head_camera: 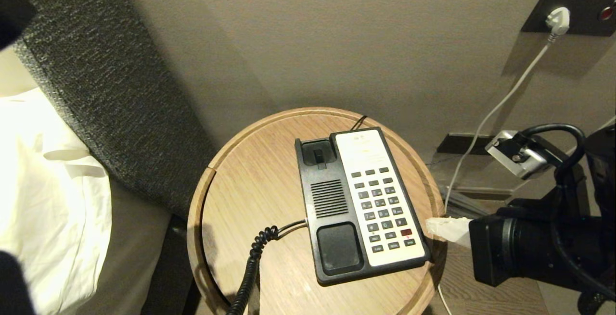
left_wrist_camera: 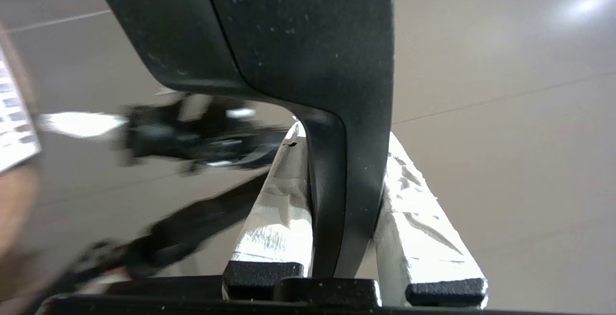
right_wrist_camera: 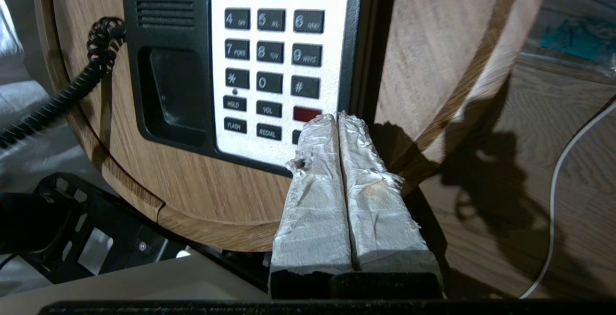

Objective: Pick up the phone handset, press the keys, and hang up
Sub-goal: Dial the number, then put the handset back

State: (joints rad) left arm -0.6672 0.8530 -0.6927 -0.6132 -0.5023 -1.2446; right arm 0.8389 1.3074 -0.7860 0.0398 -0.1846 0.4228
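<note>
Left wrist view shows the left gripper [left_wrist_camera: 342,195] with its tape-wrapped jaws clamped on the phone handset [left_wrist_camera: 298,41], the narrow neck of that bar pinched between the two pads. Beyond the jaws the handset widens into a broad rounded end; its black plastic is matt-glossy and flecked with dust. It is lifted off the phone, with a pale surface and the right arm behind it. This gripper lies outside the head view.

On the round wooden worktop [head_camera: 240,195] sits the phone base [head_camera: 332,209], flat and black, its cradle hollows bare beside a slotted speaker grille. A black coiled cord [head_camera: 252,262] leaves the base's side and runs off over the worktop's near edge.

Right wrist view has the right gripper [right_wrist_camera: 339,118] with jaws pressed fully together, holding nothing. Their tips hang over the faceplate's near corner, just beside the red button [right_wrist_camera: 306,113] and covering part of the bottom row of the keys [right_wrist_camera: 272,41]. The keys are small dark grey rectangles in rows with pale numerals and labels, set in a cream-white faceplate [head_camera: 380,199]. In the head view the taped jaw tips reach the base's edge from the right.
</note>
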